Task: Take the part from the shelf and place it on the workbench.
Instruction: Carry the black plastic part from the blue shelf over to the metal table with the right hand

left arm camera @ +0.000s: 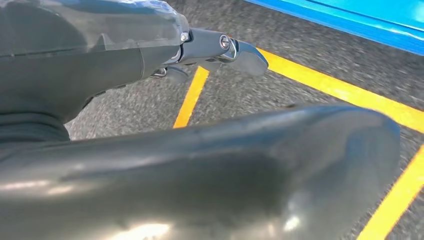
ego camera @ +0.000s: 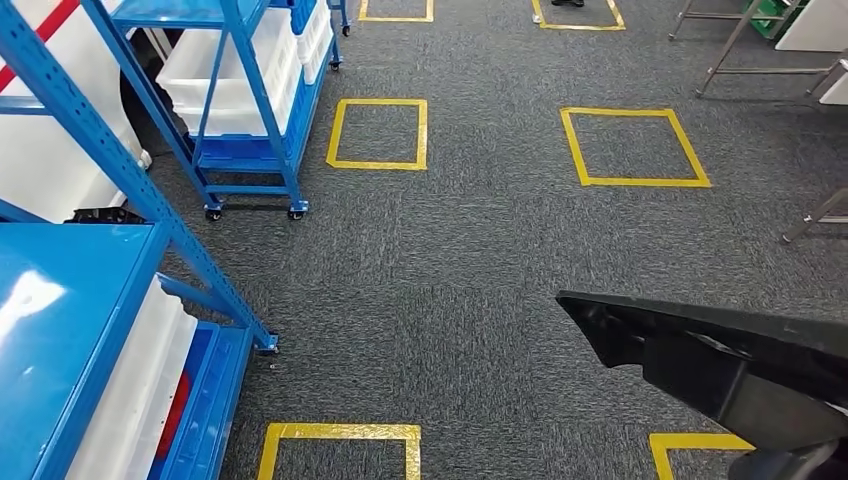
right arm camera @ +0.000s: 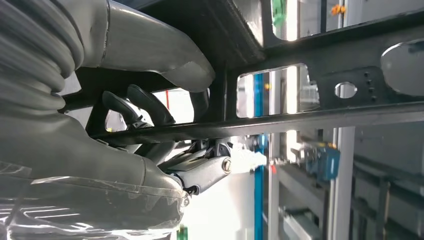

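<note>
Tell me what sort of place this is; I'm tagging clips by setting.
Probably a factory or warehouse test floor: blue wheeled shelving holding white bins, and yellow taped squares on grey carpet.
</note>
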